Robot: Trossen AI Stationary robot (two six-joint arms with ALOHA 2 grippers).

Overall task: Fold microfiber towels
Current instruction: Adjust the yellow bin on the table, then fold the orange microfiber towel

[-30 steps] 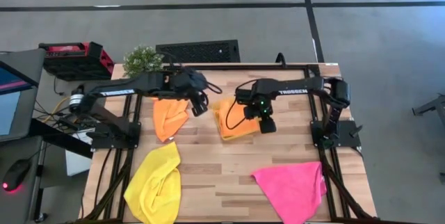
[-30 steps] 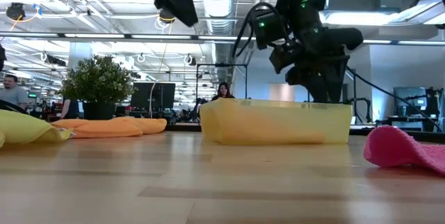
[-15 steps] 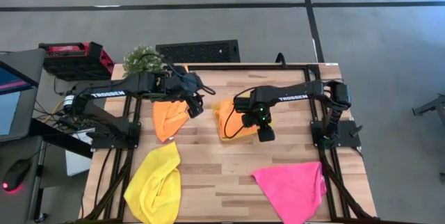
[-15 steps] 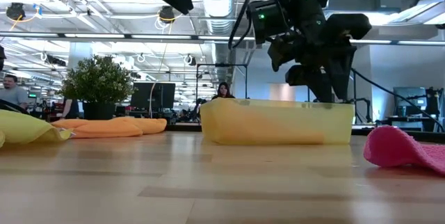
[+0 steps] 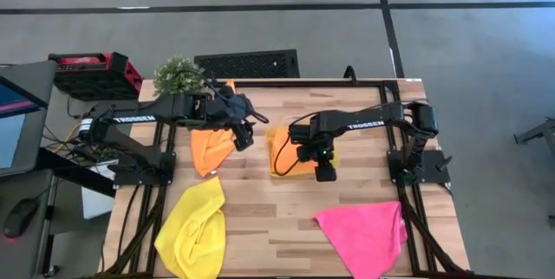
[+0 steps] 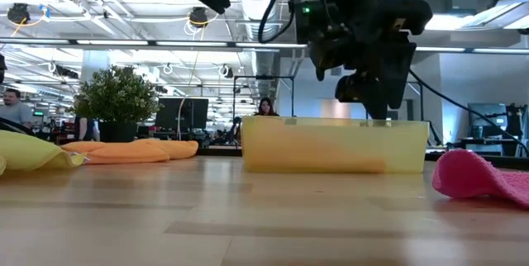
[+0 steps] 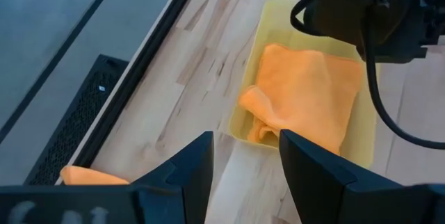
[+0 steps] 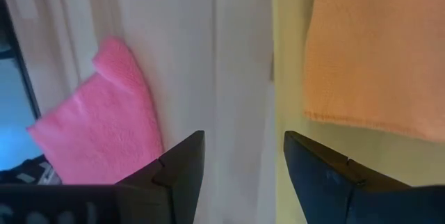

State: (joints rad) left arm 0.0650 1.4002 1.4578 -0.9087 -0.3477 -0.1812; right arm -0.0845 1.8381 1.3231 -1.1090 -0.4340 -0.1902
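Observation:
A translucent yellow tray (image 5: 276, 171) at the table's middle holds one orange towel (image 7: 306, 92). My right gripper (image 5: 325, 173) hangs open at the tray's near right corner, fingers pointing steeply down. In the right wrist view the tray's wall (image 8: 281, 106) runs between its fingers. My left gripper (image 5: 244, 139) is open, high over the table between the tray and a second orange towel (image 5: 211, 147) lying crumpled to its left. A yellow towel (image 5: 192, 225) lies near left and a pink towel (image 5: 364, 236) near right. My right gripper stands with one finger (image 8: 327, 175) on the tray's inner side and the other (image 8: 174, 175) outside it, over the wall near the corner, coming from above. Whether either finger touches the wall, I cannot tell.
A potted plant (image 5: 179, 73) stands at the far left corner. Bare wood lies between the tray and the yellow and pink towels. Black frame rails (image 5: 408, 201) run along the table's sides. People sit in the room beyond the far edge (image 6: 12, 105).
My right gripper has moved along the tray toward the table's near edge and slightly left, tipping more steeply down. My left gripper has risen a little. In the low view the tray's right end now shows slightly farther right.

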